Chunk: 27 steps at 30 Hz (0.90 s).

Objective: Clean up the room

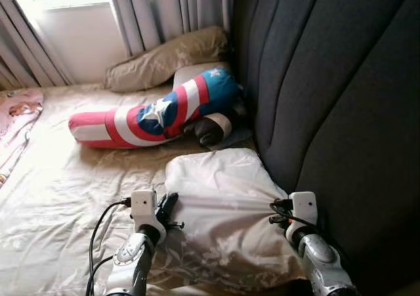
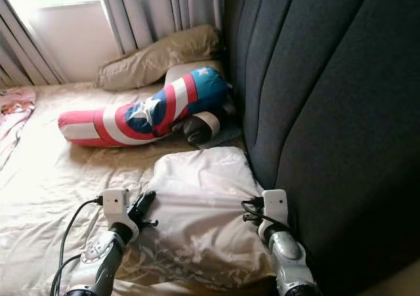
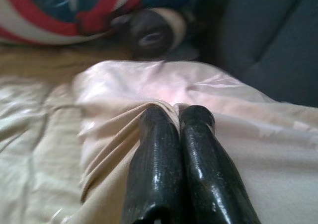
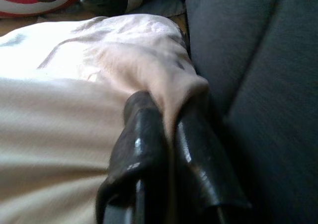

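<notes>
Down at six o'clock in the head views, both arms reached over a cream pillow (image 1: 220, 204) that lay on the bed (image 1: 59, 197), its right side touching the dark padded headboard (image 1: 341, 92). The left gripper (image 3: 176, 112) had its two black fingers pressed together on a fold of the pillow's cover at the pillow's nine o'clock edge, with cloth bunched up between the tips. The right gripper (image 4: 166, 112) was at the pillow's three o'clock edge, just beside the headboard, and its fingers were likewise clamped on a raised pinch of the same cover. A taut crease ran across the pillow between the two grips.

Beyond the pillow, toward twelve o'clock, lay a long bolster (image 1: 157, 112) in red, white and blue with a white star, and a small dark cushion (image 1: 210, 128) was tucked under its headboard end. Farther off at twelve, a beige pillow (image 1: 164, 60) leaned against grey curtains (image 1: 170, 7). At ten o'clock, pink cloth (image 1: 20, 109) lay on the bed's edge.
</notes>
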### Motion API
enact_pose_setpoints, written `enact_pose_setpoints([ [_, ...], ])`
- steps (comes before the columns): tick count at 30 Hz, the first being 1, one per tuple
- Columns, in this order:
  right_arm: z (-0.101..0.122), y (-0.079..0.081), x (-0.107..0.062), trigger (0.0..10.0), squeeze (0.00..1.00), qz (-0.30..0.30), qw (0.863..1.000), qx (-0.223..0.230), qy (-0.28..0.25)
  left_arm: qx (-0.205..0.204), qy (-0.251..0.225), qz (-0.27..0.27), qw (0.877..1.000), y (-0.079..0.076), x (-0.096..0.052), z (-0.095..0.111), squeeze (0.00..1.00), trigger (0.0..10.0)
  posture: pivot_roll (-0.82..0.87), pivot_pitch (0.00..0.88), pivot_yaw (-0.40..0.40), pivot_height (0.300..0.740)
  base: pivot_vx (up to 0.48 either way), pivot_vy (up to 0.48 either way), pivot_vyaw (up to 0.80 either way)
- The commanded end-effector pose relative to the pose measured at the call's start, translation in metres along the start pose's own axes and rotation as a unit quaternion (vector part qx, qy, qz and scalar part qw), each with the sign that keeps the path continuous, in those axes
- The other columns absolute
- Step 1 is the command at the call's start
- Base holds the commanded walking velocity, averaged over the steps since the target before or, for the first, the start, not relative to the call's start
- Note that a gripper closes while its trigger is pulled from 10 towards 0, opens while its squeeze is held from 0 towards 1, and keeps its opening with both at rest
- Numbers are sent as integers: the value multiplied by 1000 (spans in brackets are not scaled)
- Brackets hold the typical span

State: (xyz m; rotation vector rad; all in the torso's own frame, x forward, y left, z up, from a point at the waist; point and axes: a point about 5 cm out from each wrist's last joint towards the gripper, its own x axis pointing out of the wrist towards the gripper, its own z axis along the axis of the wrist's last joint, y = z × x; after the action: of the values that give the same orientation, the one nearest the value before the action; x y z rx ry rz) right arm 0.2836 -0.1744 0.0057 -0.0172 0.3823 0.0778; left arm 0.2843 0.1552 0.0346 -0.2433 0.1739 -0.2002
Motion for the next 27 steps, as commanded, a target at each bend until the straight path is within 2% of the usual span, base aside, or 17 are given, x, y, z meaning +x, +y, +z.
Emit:
enact_pose_setpoints([
  [1, 22, -18, 3, 10000, 0, -35, 998, -16, -47, 13, -35, 5, 999, 6, 3, 20, 0, 10000, -20, 0, 47, 740, 0, 0, 0],
  [10, 28, -18, 7, 10000, 0, -36, 998, -27, -51, 5, -19, -9, 1000, -2, 4, 12, 0, 10000, -17, 0, 48, 740, 0, 0, 0],
  [27, 27, -15, 8, 10000, 0, -37, 998, -28, -49, 9, -8, -13, 1000, 0, 4, 11, 0, 10000, -21, 0, 56, 740, 0, 0, 0],
])
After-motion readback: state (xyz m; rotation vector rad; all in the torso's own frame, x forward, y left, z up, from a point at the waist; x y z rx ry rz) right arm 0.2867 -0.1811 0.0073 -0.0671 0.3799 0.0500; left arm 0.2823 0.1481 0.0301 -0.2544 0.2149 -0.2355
